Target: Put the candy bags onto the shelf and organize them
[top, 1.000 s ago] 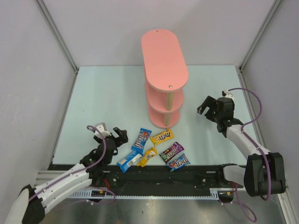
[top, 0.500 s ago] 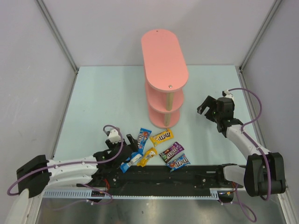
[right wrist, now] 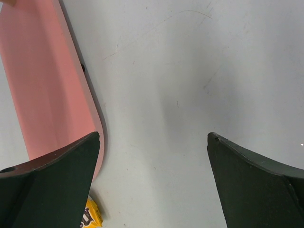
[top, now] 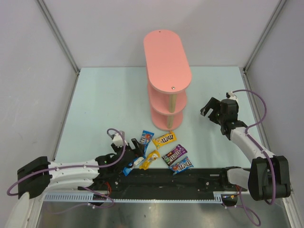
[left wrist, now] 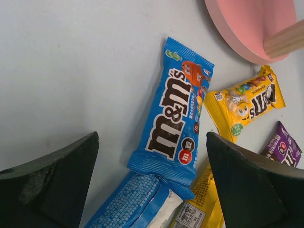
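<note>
Six candy bags lie in a cluster on the table before the pink shelf [top: 167, 61]: three blue [top: 146, 139] [top: 130, 165], two yellow [top: 164, 139] [top: 150, 160], one purple [top: 174, 154] [top: 182, 165]. My left gripper [top: 136, 147] is open and empty, low over the two leftmost blue bags. In the left wrist view its jaws [left wrist: 152, 142] stand either side of the near end of the upper blue bag [left wrist: 176, 114], which overlaps the lower blue bag [left wrist: 137, 204]. My right gripper [top: 211, 108] is open and empty, right of the shelf and above bare table.
The shelf's bottom board [left wrist: 251, 23] and a wooden post lie just beyond the bags. A yellow bag [left wrist: 249, 102] and a purple one [left wrist: 287, 149] lie right of the left jaws. The right wrist view shows the shelf board [right wrist: 47, 85] and a yellow bag corner [right wrist: 92, 216]. Walls enclose the table.
My left arm has swung right and moved slightly back, bringing its open gripper from left of the bags to over the two leftmost blue ones. The right arm has not moved.
</note>
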You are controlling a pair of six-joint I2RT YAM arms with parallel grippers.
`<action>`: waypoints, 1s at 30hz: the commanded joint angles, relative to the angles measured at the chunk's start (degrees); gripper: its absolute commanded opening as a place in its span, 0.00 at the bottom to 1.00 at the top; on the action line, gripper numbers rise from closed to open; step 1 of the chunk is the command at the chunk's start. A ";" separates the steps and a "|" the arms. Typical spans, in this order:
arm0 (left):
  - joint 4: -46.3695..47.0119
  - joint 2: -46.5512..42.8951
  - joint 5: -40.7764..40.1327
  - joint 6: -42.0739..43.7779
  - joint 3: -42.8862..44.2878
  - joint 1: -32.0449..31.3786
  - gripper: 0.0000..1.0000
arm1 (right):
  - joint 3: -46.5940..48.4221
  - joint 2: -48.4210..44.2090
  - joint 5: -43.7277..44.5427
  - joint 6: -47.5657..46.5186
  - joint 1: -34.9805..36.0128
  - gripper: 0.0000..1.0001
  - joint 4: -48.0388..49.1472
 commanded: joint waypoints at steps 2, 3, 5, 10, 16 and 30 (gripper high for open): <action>5.25 2.18 2.89 1.29 0.09 -1.02 1.00 | -0.28 -0.79 -0.05 0.46 -0.07 1.00 1.16; 5.52 3.15 2.99 1.20 0.18 -1.20 1.00 | -0.28 -0.80 0.04 0.46 -0.07 1.00 1.07; 6.92 4.03 3.34 0.85 0.01 -1.72 0.98 | -0.28 -0.80 -0.05 0.37 -0.07 1.00 1.07; 8.07 6.32 4.22 -1.87 -0.17 -2.25 0.83 | -0.28 -1.06 -0.05 0.37 -0.07 1.00 0.90; 9.39 4.83 4.13 -1.79 -0.87 -2.87 0.60 | -0.37 -0.88 -1.53 0.37 -0.16 1.00 1.16; 14.66 -11.49 7.99 10.41 -6.93 -2.87 0.06 | -0.28 -1.15 -2.07 0.64 -0.24 1.00 1.60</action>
